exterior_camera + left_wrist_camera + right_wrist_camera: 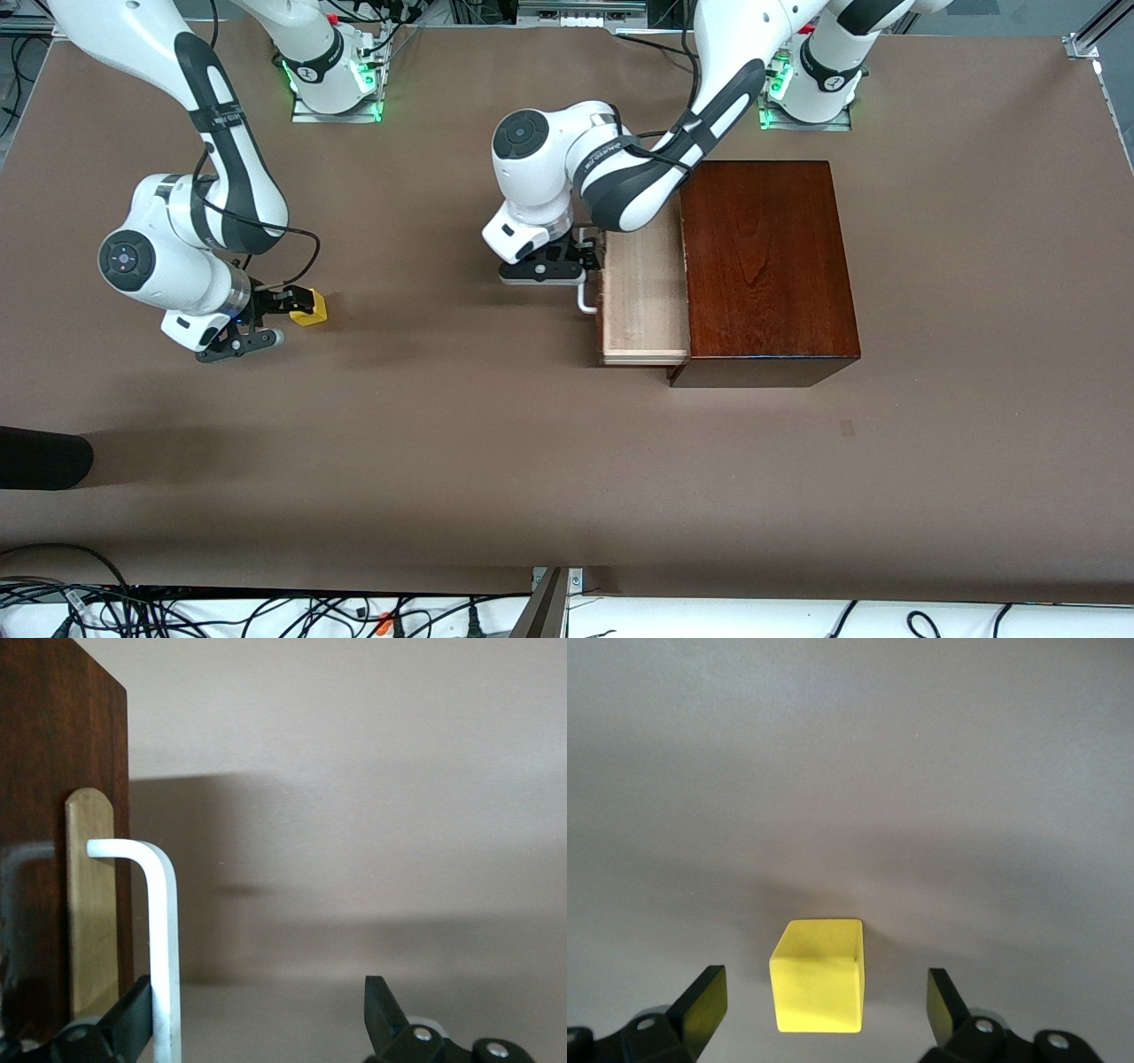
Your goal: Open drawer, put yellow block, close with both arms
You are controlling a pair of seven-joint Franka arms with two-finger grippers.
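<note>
The mahogany box (pixel 769 266) stands toward the left arm's end of the table. Its drawer (pixel 644 297) is partly pulled out, and the pale tray shows nothing inside. My left gripper (pixel 585 259) is open at the white handle (pixel 586 301). In the left wrist view the handle (pixel 165 930) lies against one finger (pixel 133 1019), with the other finger well apart from it. The yellow block (pixel 309 307) sits on the table toward the right arm's end. My right gripper (pixel 282 319) is open and still above it. In the right wrist view the block (pixel 818 976) sits below the fingers, untouched.
A dark rounded object (pixel 42 457) lies at the table's edge toward the right arm's end, nearer the camera. Cables run along the near edge. The arms' bases (pixel 337 80) stand at the table's back edge.
</note>
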